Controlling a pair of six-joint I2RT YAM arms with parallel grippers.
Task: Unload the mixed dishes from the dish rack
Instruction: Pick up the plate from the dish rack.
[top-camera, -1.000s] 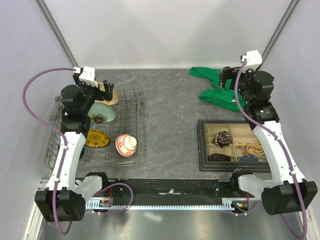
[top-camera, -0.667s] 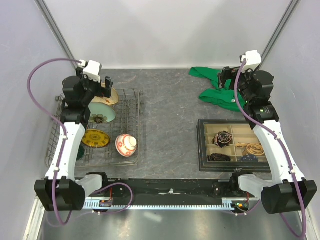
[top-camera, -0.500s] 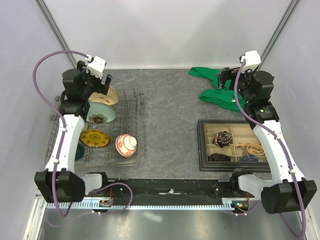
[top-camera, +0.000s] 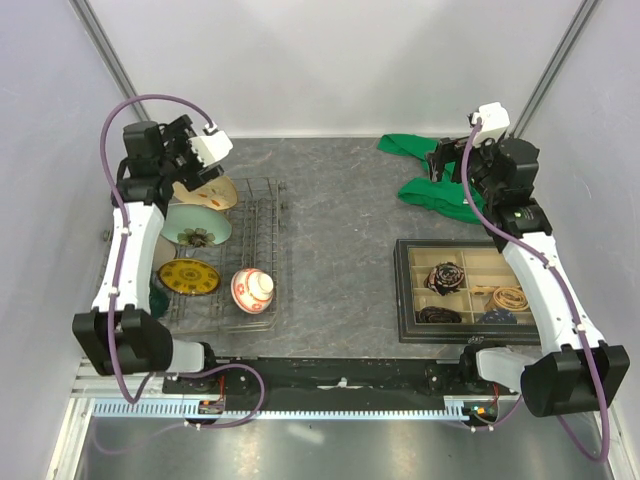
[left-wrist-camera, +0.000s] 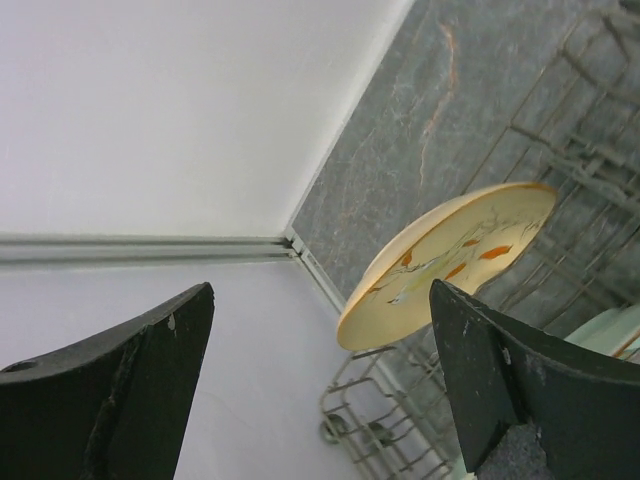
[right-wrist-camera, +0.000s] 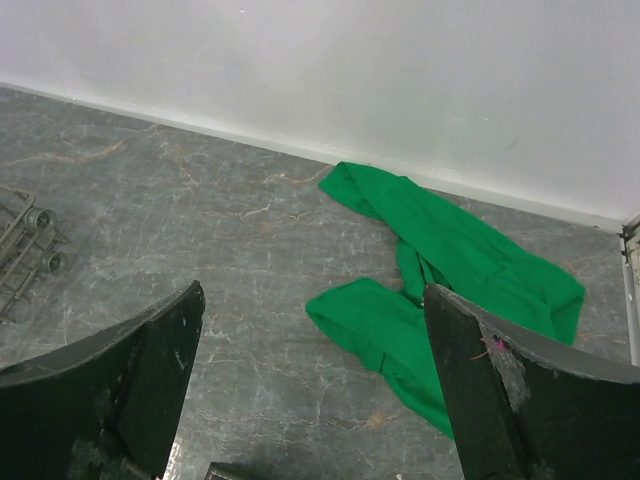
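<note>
Cream plate (left-wrist-camera: 452, 258) tilted in wire rack (top-camera: 262, 235)

Left arm (top-camera: 120, 270): climbs from its base up to a bent elbow behind the gripper, with the forearm doubled forward over it.
Left gripper (left-wrist-camera: 318, 390): jaws spread wide, nothing between them, nothing touching either one.
Left fingers (left-wrist-camera: 120, 390): dark and wedge-shaped, one at each side of the wrist view, the inner faces well apart.
Left wrist camera housing (top-camera: 212, 146): white block just above the gripper.
Right arm (top-camera: 540, 280): long pale link rising from the base, with dark joints stacked just behind the gripper.
Right gripper (right-wrist-camera: 315, 400): jaws wide apart, holding nothing.
Right fingers (right-wrist-camera: 520, 400): dark wedges at either side, tips clear of any surface.
Right wrist camera housing (top-camera: 490, 118): white block just above the gripper.
</note>
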